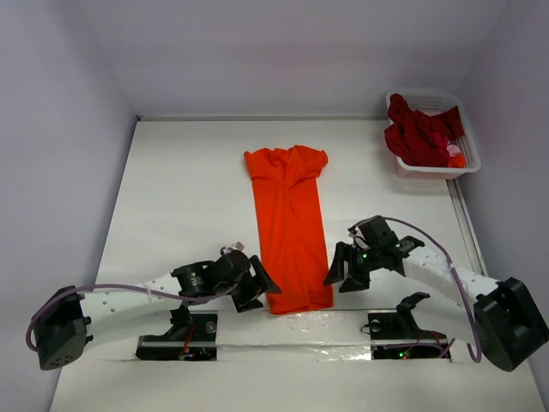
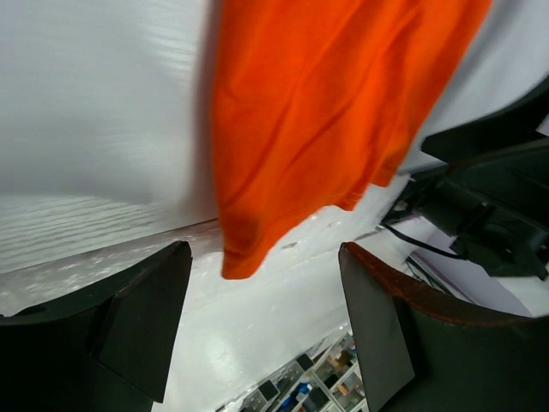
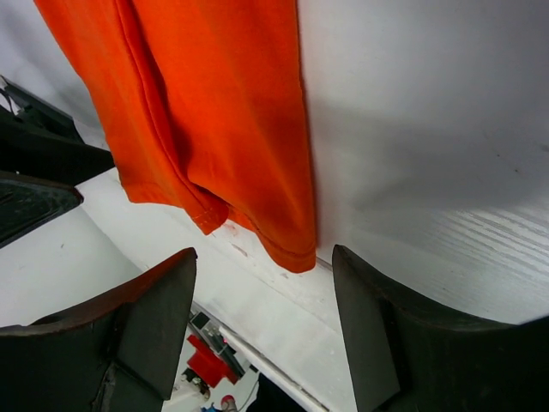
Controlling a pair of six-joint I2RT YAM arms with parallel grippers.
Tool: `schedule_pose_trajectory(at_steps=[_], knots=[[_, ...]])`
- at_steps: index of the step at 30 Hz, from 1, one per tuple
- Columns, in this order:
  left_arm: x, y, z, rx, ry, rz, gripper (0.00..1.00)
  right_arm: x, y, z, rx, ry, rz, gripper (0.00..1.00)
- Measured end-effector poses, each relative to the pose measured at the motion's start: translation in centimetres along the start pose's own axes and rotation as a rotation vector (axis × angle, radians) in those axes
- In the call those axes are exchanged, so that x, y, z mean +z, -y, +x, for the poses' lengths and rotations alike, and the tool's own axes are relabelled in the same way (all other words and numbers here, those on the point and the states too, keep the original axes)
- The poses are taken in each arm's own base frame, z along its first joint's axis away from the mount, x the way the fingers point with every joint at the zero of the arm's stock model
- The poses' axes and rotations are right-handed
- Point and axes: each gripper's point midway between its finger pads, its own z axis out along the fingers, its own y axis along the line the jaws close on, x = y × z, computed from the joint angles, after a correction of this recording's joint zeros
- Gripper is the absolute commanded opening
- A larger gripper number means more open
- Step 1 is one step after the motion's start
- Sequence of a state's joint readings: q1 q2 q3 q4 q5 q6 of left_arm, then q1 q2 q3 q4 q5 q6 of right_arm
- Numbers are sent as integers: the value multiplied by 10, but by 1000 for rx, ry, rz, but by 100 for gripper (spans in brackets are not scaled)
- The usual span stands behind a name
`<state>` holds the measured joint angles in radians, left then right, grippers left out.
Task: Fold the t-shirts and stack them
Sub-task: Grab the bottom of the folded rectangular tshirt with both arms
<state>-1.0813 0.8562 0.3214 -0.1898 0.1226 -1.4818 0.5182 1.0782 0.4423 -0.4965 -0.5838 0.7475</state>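
Clerk: Table (image 1: 189,189), white, walled on three sides. Item one.

Checker: Item two?

Clerk: Orange t-shirt (image 1: 290,227), flat at mid-table. It lies folded lengthwise into one long narrow strip, with the collar at the far end and the hem at the near end, close to the arm bases.

Checker: Handling notes?

Clerk: Judged soft, light and limp. It has no stiffness of its own, so any unsupported part would sag and drag. The stacked layers may slide over one another. The best hold looks to be the two near hem corners, each pinched through all its layers and lifted evenly.

Checker: Item three.

Clerk: Basket (image 1: 467,163), white lattice, far right corner. Contents: darker red t-shirts (image 1: 420,133), heaped, unfolded and rising above the rim.

Checker: Grippers?

Clerk: Left gripper (image 1: 266,287), low beside the near left hem corner (image 2: 240,257), jaws spread wide with nothing between them. Right gripper (image 1: 339,273), beside the near right hem corner (image 3: 296,253), also spread wide and empty.

Checker: Any contact with the cloth?

Clerk: None shows. In each wrist view the corner lies just ahead of the fingers, unpinched.
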Motion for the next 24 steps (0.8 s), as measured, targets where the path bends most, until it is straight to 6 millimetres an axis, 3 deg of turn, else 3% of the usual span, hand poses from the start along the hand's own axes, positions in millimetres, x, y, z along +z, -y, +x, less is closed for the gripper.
schedule_pose_trajectory(at_steps=[3, 7, 17, 24], knots=[[-2, -7, -2, 0, 9, -58, 66, -2, -3, -2, -1, 2, -1, 70], [-2, -1, -4, 8, 20, -73, 66, -5, -12, -8, -10, 10, -12, 70], [11, -6, -1, 10, 8, -110, 65, 10, 11, 5, 53, -55, 39, 68], [13, -5, -1, -10, 11, -94, 64, 11, 11, 3, 40, -47, 32, 68]])
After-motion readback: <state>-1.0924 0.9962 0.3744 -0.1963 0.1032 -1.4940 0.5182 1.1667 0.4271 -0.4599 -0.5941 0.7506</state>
